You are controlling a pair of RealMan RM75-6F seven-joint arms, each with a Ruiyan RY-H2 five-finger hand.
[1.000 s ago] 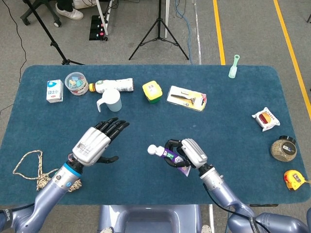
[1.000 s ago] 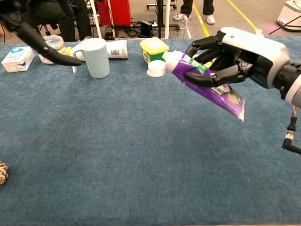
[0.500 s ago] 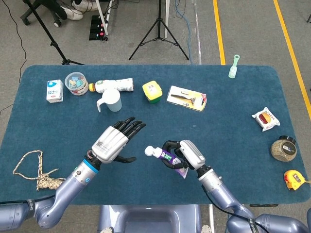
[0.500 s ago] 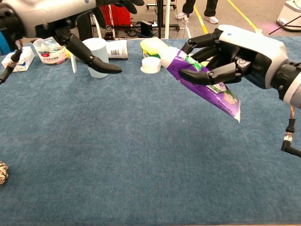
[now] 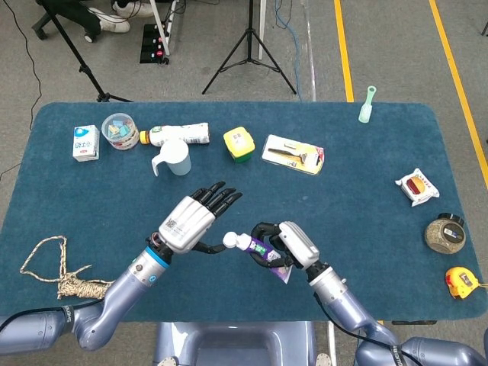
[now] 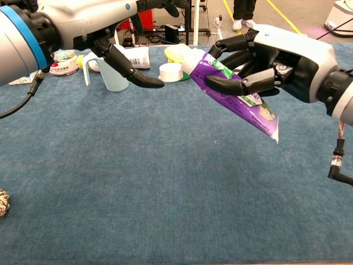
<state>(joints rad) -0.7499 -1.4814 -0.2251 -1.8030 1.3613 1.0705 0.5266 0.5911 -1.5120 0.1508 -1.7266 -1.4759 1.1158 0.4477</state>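
The right hand [image 5: 286, 245] grasps a purple tube [image 6: 237, 94] with its fingers wrapped around the body, and it holds the tube above the blue table [image 5: 366, 183], tilted, with the white cap [image 6: 170, 72] pointing to the robot's left. The flat end of the tube hangs lower, on the right side in the chest view. Compared with half a second ago, this hand with the tube has moved a little more to the left.

The left hand [image 5: 191, 221] holds nothing; its fingers are apart and stretched forward. It has come clearly closer to the tube since the earlier frames: one second ago it was well apart, near the left part of the table, and now its thumb [image 6: 138, 74] reaches to just beside the white cap. If the thumb already touches the cap, I cannot tell from these views.

Behind the left hand stand a pale blue mug [image 5: 173, 159] and a white bottle [image 5: 179, 134] that lies on its side. A yellow-green box [image 5: 239, 144] is behind the cap. At the left front edge lies a rope [image 5: 57, 271]. These things have not moved.
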